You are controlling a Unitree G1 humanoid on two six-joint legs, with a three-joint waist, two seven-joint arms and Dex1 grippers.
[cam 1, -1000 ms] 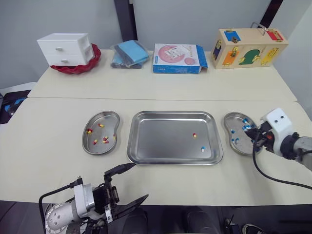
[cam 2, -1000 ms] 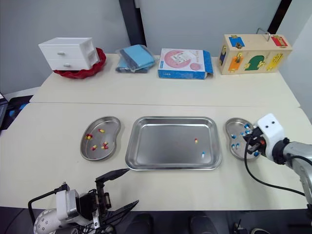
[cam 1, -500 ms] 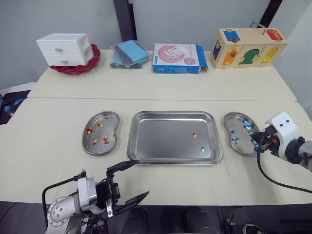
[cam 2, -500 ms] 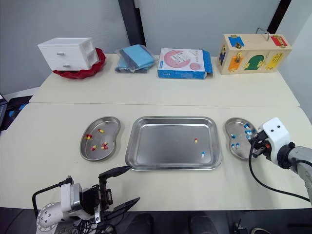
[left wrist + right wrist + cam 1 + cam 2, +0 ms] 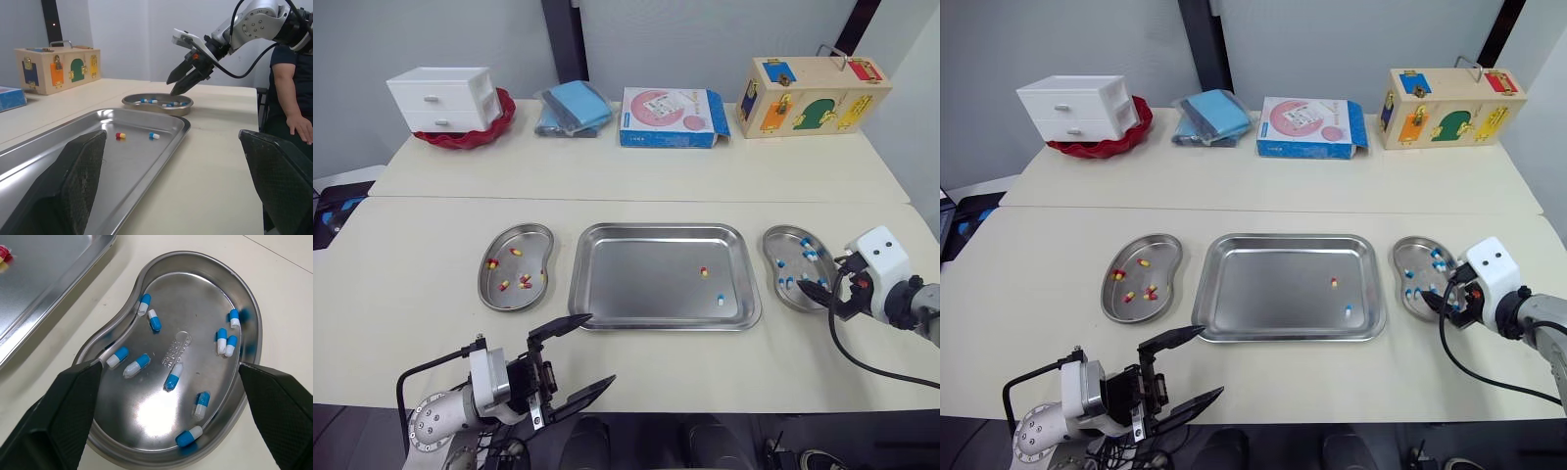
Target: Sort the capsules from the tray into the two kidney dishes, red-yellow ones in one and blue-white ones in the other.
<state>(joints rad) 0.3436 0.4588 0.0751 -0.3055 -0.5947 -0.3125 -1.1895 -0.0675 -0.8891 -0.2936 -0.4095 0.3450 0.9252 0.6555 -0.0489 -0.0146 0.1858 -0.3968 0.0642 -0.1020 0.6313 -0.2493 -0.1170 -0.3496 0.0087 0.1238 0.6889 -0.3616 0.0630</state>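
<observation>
A: Where are the capsules?

B: 2 lie in the tray (image 5: pixel 607 294), both in its right part. A red-yellow capsule (image 5: pixel 704 271) lies farther back, and a blue-white capsule (image 5: pixel 721 301) lies nearer the front edge, a little to the right. They are apart from each other.

A: And the dishes?

B: The left dish (image 5: pixel 524 238) sits just beside the tray's left edge and holds several red-yellow capsules (image 5: pixel 516 252). The right dish (image 5: pixel 781 257) sits just beside the tray's right edge and holds 10 blue-white capsules (image 5: pixel 173 376), scattered across its floor.

A: What is the left gripper doing?

B: The left gripper (image 5: pixel 601 349) is at the near edge of the table (image 5: pixel 411 294), pointing toward the tray. Its 2 fingers are spread wide and hold nothing. 1 fingertip is near the tray's near left corner.

A: The right one?

B: The right gripper (image 5: pixel 816 293) is over the near side of the right dish, tips angled down at it. Its wrist camera shows the fingers (image 5: pixel 73 396) wide apart with nothing between them. I cannot tell whether the tips touch the dish.

A: Anything else?

B: A person (image 5: pixel 288 93) is beyond the table's right end.
</observation>
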